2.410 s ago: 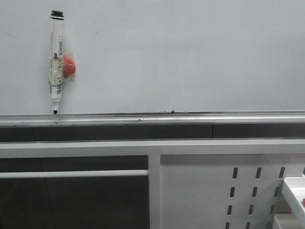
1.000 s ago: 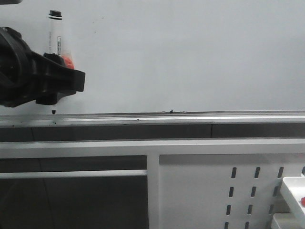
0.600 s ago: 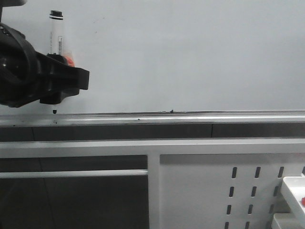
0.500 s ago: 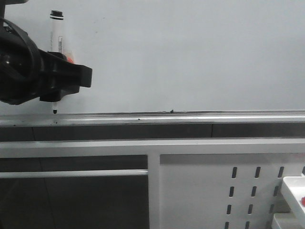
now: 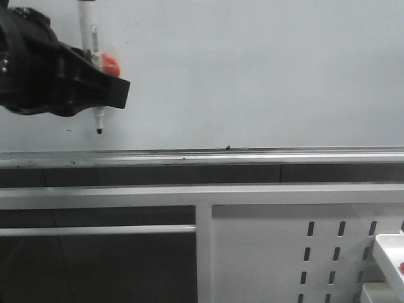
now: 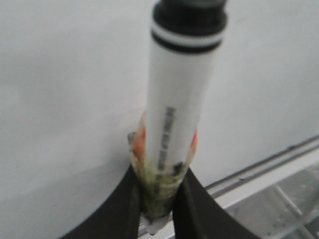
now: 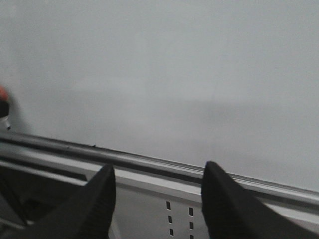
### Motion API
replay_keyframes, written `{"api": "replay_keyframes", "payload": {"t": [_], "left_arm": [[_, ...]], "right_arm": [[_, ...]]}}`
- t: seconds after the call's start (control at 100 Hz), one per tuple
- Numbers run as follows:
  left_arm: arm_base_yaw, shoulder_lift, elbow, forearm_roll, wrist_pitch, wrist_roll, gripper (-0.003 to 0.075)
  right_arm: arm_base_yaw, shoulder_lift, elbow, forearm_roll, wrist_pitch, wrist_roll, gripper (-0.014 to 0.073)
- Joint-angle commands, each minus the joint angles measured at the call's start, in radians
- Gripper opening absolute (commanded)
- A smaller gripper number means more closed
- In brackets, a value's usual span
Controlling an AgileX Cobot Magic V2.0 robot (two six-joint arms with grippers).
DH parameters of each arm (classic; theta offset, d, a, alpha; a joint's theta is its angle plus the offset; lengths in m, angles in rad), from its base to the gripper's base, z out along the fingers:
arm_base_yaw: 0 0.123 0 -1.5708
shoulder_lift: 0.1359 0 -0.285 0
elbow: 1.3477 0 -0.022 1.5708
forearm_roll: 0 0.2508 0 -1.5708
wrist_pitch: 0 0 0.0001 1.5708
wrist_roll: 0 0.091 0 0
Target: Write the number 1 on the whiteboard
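Note:
The whiteboard (image 5: 252,69) fills the upper front view, with a silver rail (image 5: 252,154) along its lower edge. My left gripper (image 5: 104,88) is shut on a white marker (image 5: 93,38) with a red blob (image 5: 111,62) taped to it. It holds the marker upright against the board's left part, tip (image 5: 99,130) down and above the rail. The left wrist view shows the fingers (image 6: 124,204) clamping the marker (image 6: 182,114). A short black dash (image 5: 69,130) sits left of the tip. No number 1 stroke shows. My right gripper (image 7: 159,184) is open and empty, facing the board (image 7: 174,74).
Below the rail run a white frame bar (image 5: 189,194) and a white metal panel with slots (image 5: 303,246). A white box (image 5: 391,252) sits at the lower right corner. A small dark speck (image 5: 227,147) lies on the rail.
My left gripper came in from the left, closed on the marker, and lifted it up and to the right off the rail. A short black dash now shows where the marker stood.

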Motion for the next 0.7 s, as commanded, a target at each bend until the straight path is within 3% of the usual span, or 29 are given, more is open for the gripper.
{"api": "replay_keyframes", "payload": {"t": [0.0,0.08,0.19,0.37,0.54,0.69], "left_arm": [[-0.036,-0.086,-0.032,0.202,0.07,0.029,-0.002],[-0.074,-0.138,-0.041,0.356,0.161,0.029,-0.002],[-0.128,-0.183,-0.077,0.542,0.286,0.029,-0.002],[-0.181,-0.202,-0.144,0.696,0.409,0.029,-0.002],[-0.186,-0.202,-0.177,0.702,0.437,0.029,-0.002],[-0.186,-0.202,-0.176,0.703,0.437,0.029,-0.002]], "right_arm": [[0.03,0.037,-0.079,0.195,-0.019,-0.262,0.0345],[0.07,0.092,-0.128,0.399,0.033,-0.482,0.0345],[0.106,0.2,-0.188,0.53,0.104,-0.647,0.0346],[0.113,0.397,-0.305,0.549,0.198,-0.782,0.0346],[0.118,0.548,-0.411,0.615,0.253,-0.869,0.0346],[0.185,0.613,-0.46,0.622,0.236,-0.886,0.0346]]}}
